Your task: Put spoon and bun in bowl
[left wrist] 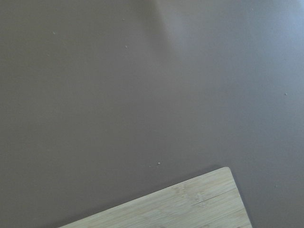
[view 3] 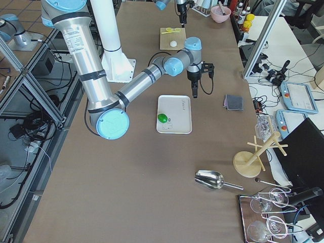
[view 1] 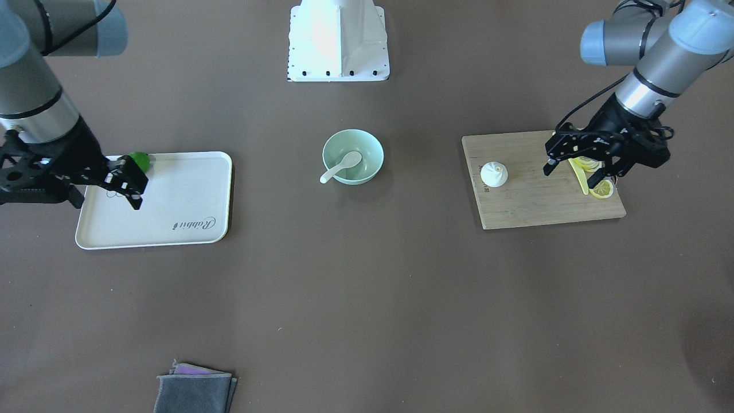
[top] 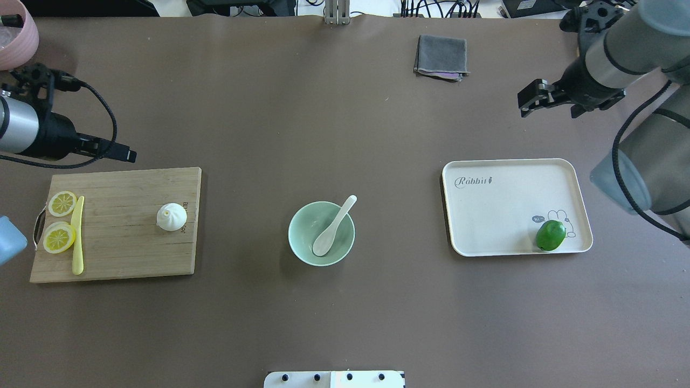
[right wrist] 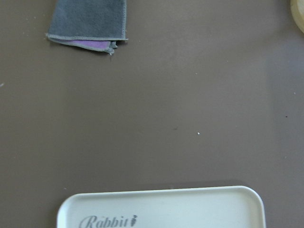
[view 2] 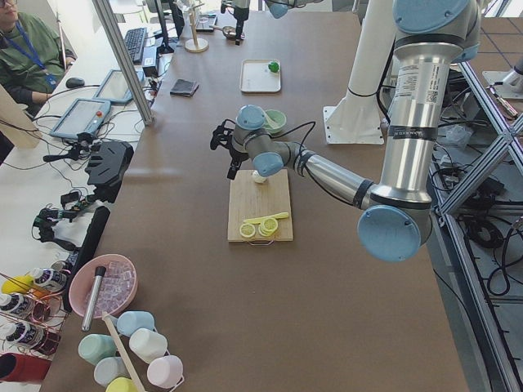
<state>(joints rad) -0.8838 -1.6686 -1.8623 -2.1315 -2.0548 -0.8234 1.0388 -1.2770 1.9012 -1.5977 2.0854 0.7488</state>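
Note:
The pale mint-green bowl (view 1: 373,150) stands at the table's middle, also in the overhead view (top: 299,226). The cream-white spoon (view 1: 343,165) (top: 331,229) lies with its scoop in the bowl and its handle leaning over the rim. The white bun (view 1: 494,174) (top: 171,216) sits upright on the wooden cutting board (view 1: 533,201) (top: 124,253). My left gripper (view 1: 580,172) (top: 97,156) is open and empty, raised at the board's far edge, away from the bun. My right gripper (view 1: 109,195) (top: 549,113) is open and empty, beyond the tray's far edge.
Two lemon slices (top: 60,221) and a thin yellow knife (top: 78,237) lie on the board's outer end. A white tray (top: 501,215) holds a green lime (top: 550,235). A folded grey cloth (top: 441,56) lies at the far side. The robot base (view 1: 338,40) stands behind the bowl.

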